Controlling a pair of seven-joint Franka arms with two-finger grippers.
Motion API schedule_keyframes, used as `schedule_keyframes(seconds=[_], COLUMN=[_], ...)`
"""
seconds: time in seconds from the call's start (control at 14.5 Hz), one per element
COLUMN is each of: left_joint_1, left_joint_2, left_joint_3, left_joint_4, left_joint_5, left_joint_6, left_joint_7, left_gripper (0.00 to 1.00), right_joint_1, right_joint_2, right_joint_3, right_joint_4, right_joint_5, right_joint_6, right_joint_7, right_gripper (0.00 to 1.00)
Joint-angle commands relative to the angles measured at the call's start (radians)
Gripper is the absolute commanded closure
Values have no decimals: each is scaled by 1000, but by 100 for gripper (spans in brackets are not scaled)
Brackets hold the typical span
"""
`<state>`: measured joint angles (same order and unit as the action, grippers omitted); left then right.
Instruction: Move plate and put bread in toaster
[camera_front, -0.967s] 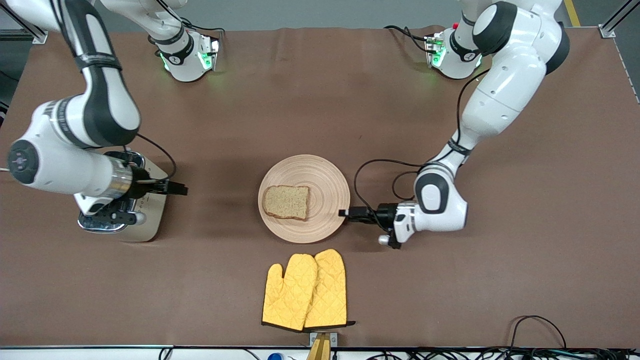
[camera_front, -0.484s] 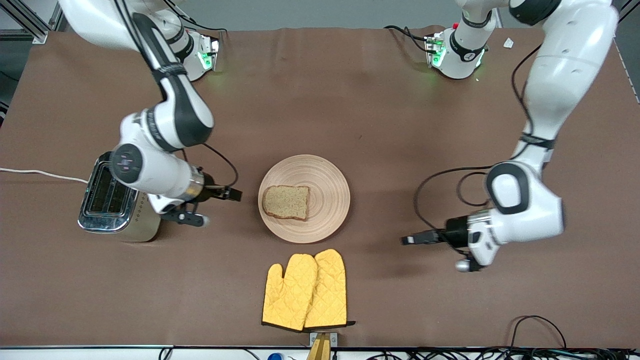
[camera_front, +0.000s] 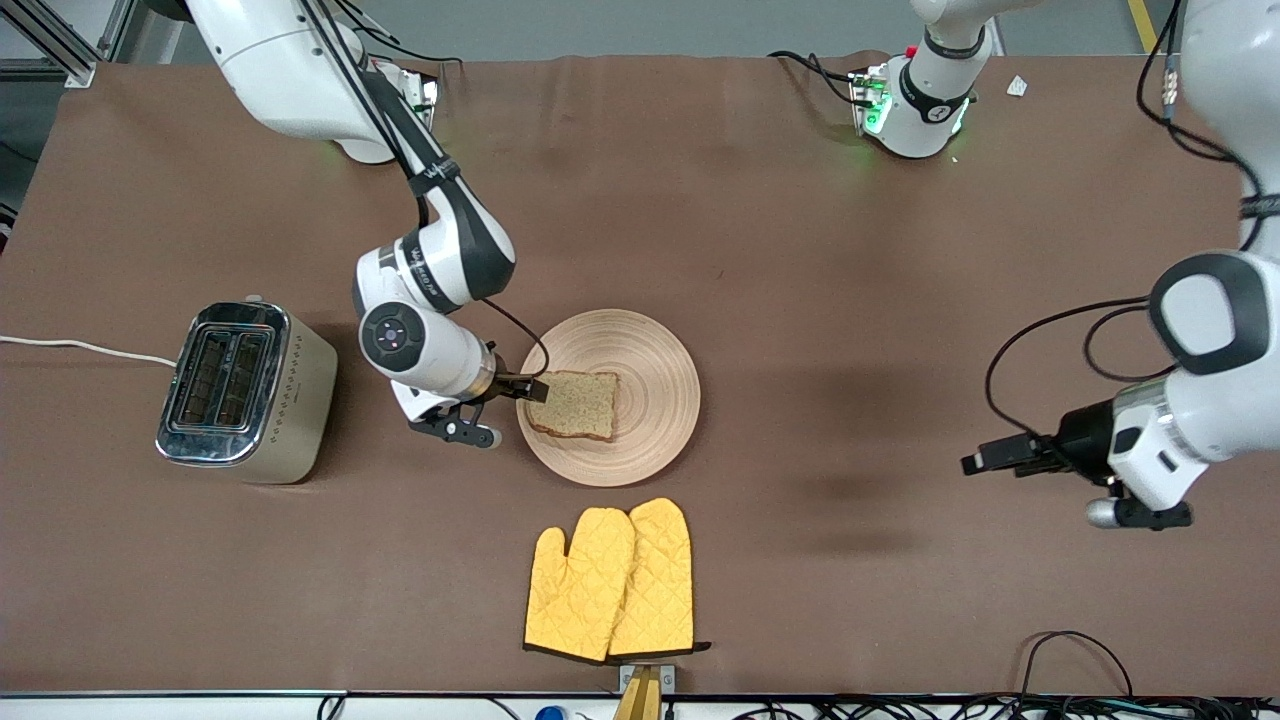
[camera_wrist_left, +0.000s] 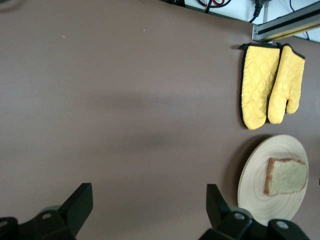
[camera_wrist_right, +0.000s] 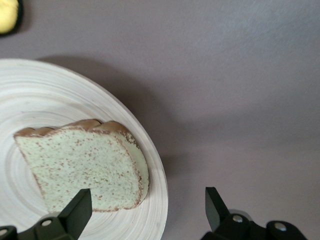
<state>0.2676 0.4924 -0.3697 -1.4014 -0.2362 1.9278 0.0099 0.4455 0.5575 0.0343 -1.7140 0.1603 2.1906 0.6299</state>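
My right gripper (camera_front: 533, 388): jaws spread, over the plate's (camera_front: 655, 420) rim at the bread (camera_front: 573, 404) | bread lay on plate, mid-table | toaster (camera_front: 245, 392) toward right arm's end | my left gripper (camera_front: 985, 460): spread, over bare table (camera_front: 800, 250).

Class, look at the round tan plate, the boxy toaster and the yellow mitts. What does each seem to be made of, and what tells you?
The round light-tan plate looks like matte turned wood: concentric ring grain. The boxy cream-beige toaster seems painted metal or plastic with a mirror-shiny chrome top. The yellow oven mitts look like quilted fabric: diamond stitching, dark edging.
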Motion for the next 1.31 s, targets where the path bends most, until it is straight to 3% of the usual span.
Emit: schedule_keyframes(seconds=[0.0,0.14,0.28,0.55,0.69,0.9,1.24], left_joint_1=[-13,-22,-36,-166,-188,-266,-266], left_joint_2=[-79,-156,-240,-366,-417,-510,-549], left_joint_3=[12,12,32,204,225,311,307], left_joint_4=[50,53,39,33,22,-60,-88], left_joint_5=[113,171,211,204,210,213,219], left_joint_6=[-163,-226,-249,-413,-472,-487,-497], left_joint_7=[-56,-76,-80,-76,-74,-67,-65], left_gripper=[0,0,0,0,0,0,0], right_joint_1=[41,50,59,71,87,91,84], right_joint_2=[24,44,51,58,70,85,96], right_joint_3=[-10,-10,-10,-10,-10,-10,-11], right_joint_4=[8,25,33,39,53,70,68], right_joint_5=[-100,-119,-119,-119,-120,-137,-175], right_joint_6=[15,18,18,17,18,23,38], right_joint_7=[108,136,137,140,158,165,165], right_gripper=[3,5,14,34,38,40,41])
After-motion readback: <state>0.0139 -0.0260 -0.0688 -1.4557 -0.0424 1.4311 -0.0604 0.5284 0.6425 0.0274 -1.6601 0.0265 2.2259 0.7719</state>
